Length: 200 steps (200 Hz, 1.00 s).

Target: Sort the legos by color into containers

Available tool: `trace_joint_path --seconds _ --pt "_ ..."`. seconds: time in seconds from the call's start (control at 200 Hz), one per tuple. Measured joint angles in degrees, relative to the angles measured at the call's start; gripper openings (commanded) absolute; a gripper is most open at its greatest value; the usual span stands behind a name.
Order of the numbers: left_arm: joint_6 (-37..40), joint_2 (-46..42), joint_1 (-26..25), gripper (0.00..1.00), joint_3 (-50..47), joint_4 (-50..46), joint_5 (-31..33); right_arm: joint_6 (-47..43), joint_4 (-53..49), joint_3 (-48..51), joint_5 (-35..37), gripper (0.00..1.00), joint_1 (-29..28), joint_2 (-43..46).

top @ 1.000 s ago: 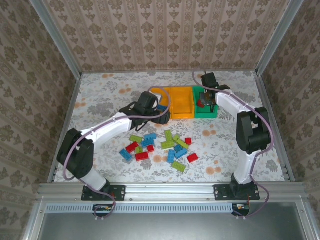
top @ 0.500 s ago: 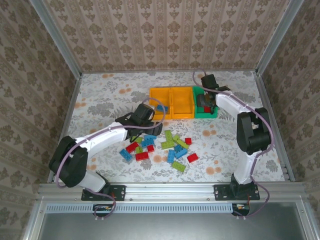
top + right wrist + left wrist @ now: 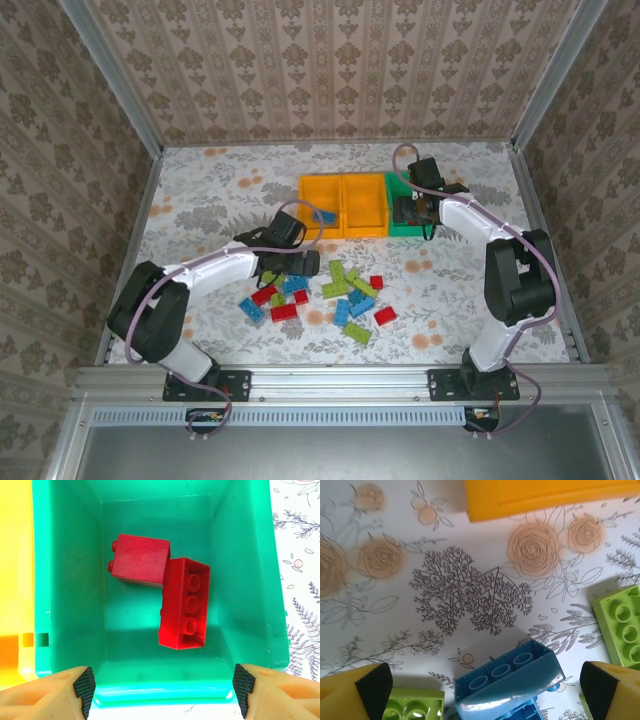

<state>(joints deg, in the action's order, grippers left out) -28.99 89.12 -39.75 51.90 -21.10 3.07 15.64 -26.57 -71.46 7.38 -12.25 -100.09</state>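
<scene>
Left end effector point(image 3: 485, 687) moved back from left orange bin point(image 3: 312, 195) to loose lego pile point(image 3: 335, 292) on surface point(image 3: 210, 190); fingers held wide apart, nothing gripped, blue brick point(image 3: 507, 677) lying between them. Second blue brick point(image 3: 324, 215) seen inside that bin. Right end effector point(image 3: 164, 690) parted since earlier frame, held over green bin point(image 3: 250, 580); two red bricks point(image 3: 185, 605) lying inside, touching, neither gripped.

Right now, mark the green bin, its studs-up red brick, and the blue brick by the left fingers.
green bin point(image 3: 245, 580), right wrist view, right wall.
studs-up red brick point(image 3: 186, 605), right wrist view, studded top.
blue brick point(image 3: 507, 672), left wrist view, top face.
</scene>
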Motion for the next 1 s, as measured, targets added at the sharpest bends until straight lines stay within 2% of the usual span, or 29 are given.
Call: trace_joint_path --seconds 0.2,0.47,0.65,1.0 --pt "-1.55 4.68 -1.44 0.95 2.29 -0.81 -1.40 0.24 0.70 0.87 -0.31 0.77 0.00 0.42" --pt "-2.99 6.84 -1.49 0.91 3.13 -1.25 -2.27 0.68 0.92 1.92 -0.33 0.77 0.00 0.50" --pt "-3.02 8.94 -1.77 0.80 4.50 -1.68 -2.89 0.68 1.11 2.38 -0.33 0.78 0.00 1.40" --pt "-2.93 9.62 -2.27 0.81 6.05 -2.10 -3.10 0.68 1.16 2.58 -0.33 0.78 0.00 1.90"
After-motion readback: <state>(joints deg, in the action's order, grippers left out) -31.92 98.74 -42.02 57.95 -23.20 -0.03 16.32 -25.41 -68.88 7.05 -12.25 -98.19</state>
